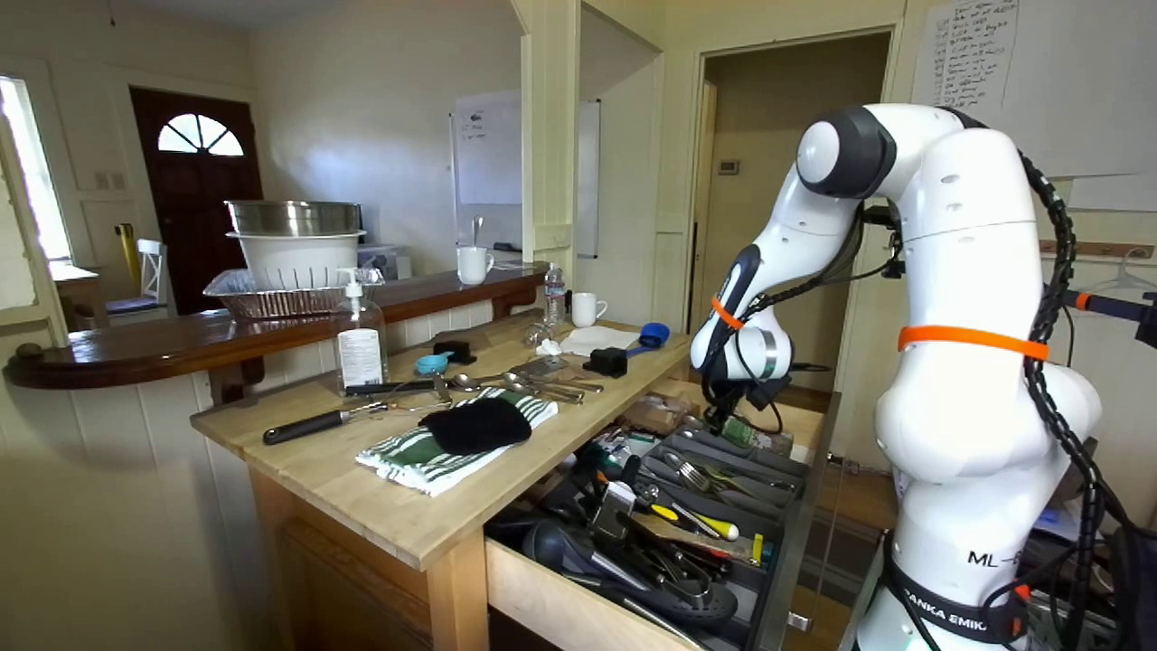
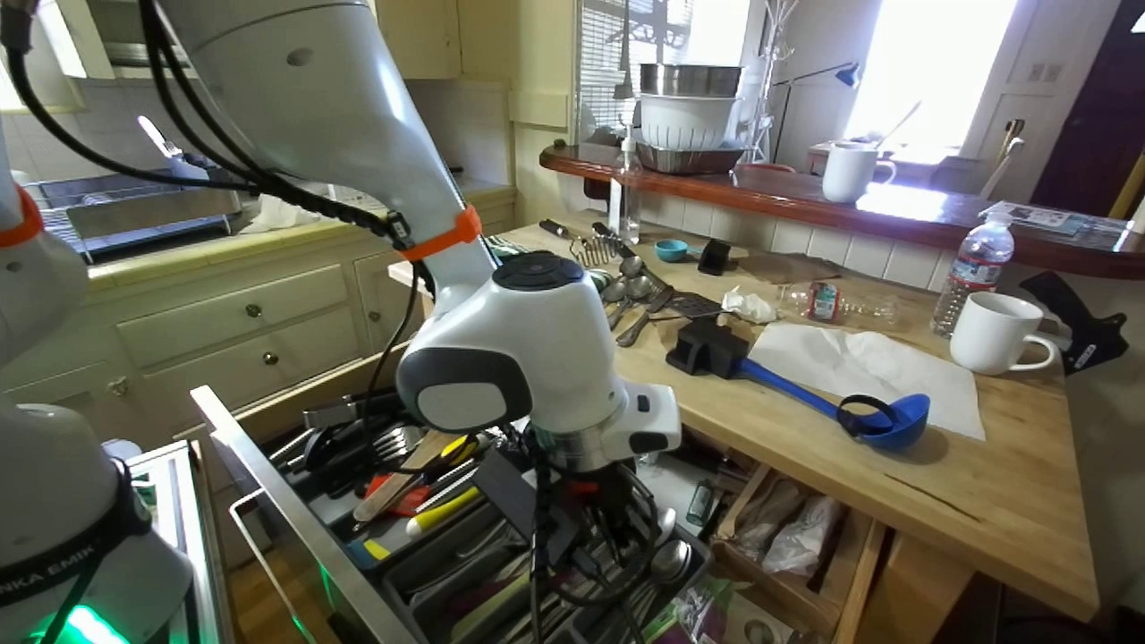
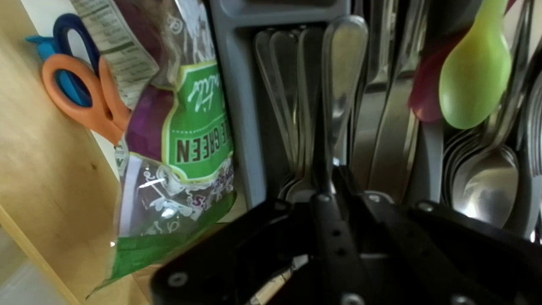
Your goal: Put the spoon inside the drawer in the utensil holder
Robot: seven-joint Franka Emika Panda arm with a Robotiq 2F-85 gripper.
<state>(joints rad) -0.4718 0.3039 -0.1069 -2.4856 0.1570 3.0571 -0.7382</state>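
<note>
Currently, the hand (image 3: 344, 183) is grasping the spoon (image 3: 345, 55) by its narrowing handle, which is showing in the wrist view while the bowl is hiding from sight. The spoon is lying over a compartment of the utensil holder (image 3: 245, 106) where other cutlery (image 3: 284, 63) is resting, inside the pulled-out drawer (image 1: 578, 592). A green-labelled bag (image 3: 197, 127) is lying just beside the holder; a green-striped towel (image 1: 409, 457) is lying on the table (image 1: 411, 524).

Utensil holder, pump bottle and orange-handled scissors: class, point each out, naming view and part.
Utensil holder (image 3: 246, 127): wrist view, on its grey side wall.
Pump bottle (image 1: 360, 351): in an exterior view, on its label.
Orange-handled scissors (image 3: 97, 116): wrist view, on the handle.
</note>
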